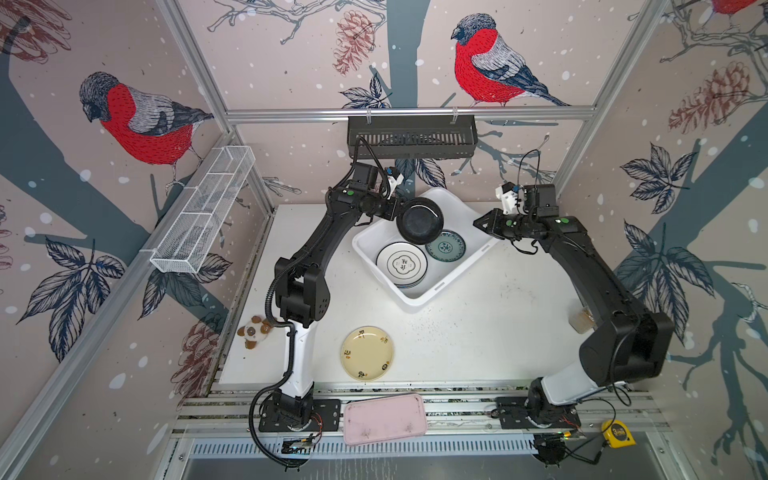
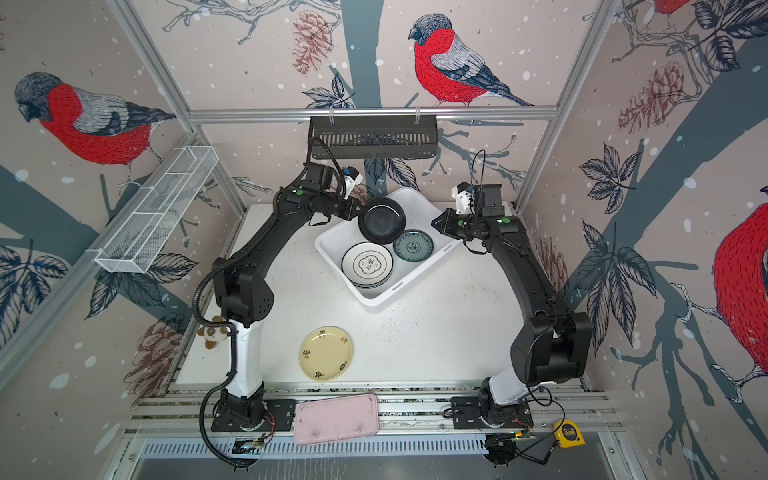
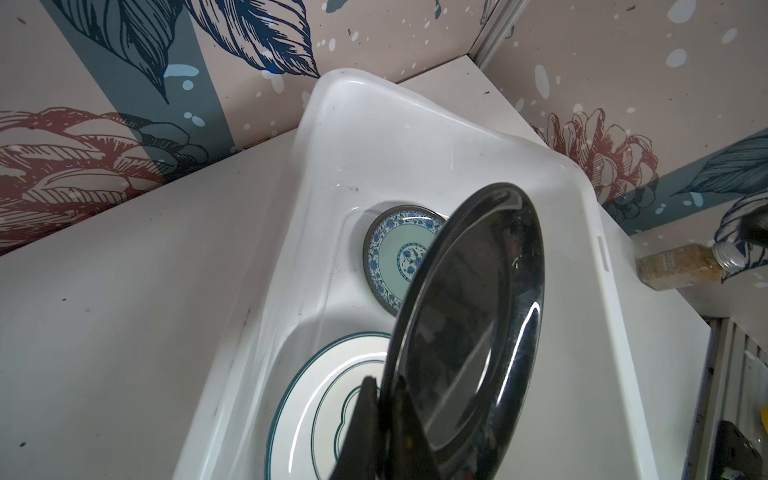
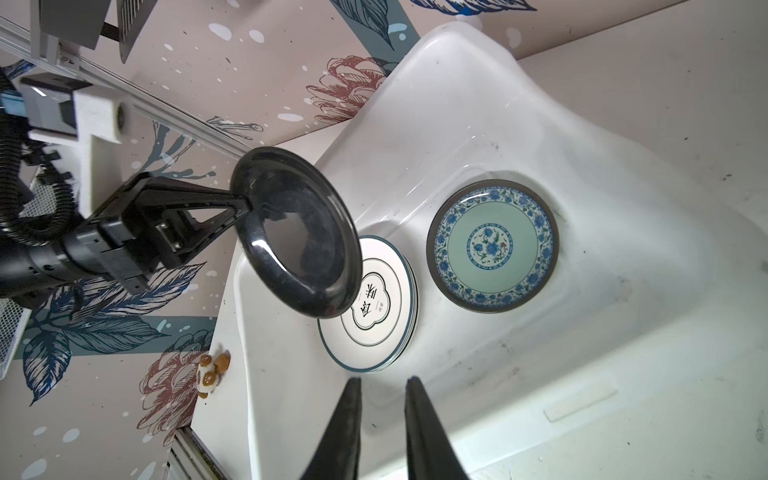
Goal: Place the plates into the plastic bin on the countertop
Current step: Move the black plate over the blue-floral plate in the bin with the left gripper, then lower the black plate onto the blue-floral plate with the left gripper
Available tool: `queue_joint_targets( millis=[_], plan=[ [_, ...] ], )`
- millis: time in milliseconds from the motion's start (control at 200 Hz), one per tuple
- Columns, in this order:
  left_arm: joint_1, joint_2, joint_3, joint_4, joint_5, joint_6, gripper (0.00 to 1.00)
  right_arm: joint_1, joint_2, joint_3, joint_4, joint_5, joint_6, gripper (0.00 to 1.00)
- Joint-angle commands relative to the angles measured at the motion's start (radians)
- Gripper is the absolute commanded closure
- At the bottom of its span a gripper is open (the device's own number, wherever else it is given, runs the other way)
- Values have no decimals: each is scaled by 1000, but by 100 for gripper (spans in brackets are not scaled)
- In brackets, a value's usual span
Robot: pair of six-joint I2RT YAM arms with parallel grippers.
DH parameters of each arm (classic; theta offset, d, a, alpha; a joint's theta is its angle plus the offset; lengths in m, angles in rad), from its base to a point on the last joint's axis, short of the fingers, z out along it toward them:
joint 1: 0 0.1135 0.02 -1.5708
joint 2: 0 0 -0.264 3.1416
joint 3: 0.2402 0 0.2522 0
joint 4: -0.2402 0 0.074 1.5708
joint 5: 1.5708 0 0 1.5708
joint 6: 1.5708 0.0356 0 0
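Right wrist view, left gripper (image 4: 248, 206) pinching black plate (image 4: 299, 249) by rim above bin (image 4: 457, 104), right gripper (image 4: 383, 386) slightly open, empty, near bin rim.

The left arm (image 1: 309, 249) rises from its base, bends at the elbow and reaches in toward the middle. Its left gripper (image 1: 398, 215) is clamped tight on the rim of a black plate (image 1: 419, 220), which it holds tilted in the air. The right arm (image 1: 582, 266) mirrors that pose. The right gripper (image 1: 478, 223) points inward, its fingers (image 4: 351, 415) a little apart and empty.
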Motion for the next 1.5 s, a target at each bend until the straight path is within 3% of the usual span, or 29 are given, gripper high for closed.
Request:
queue_joint_targets(
  millis=[0, 640, 1496],
  plan=[
    [-19, 18, -13, 147, -45, -96, 100, -1, -29, -20, -22, 22, 14, 78],
    [-114, 263, 124, 217, -79, -217, 100, -2, -180, -160, -10, 57, 92, 77],
    [-158, 432, 205, 263, -88, -208, 100, 29, -228, -168, -62, 86, 137, 77]
  ],
)
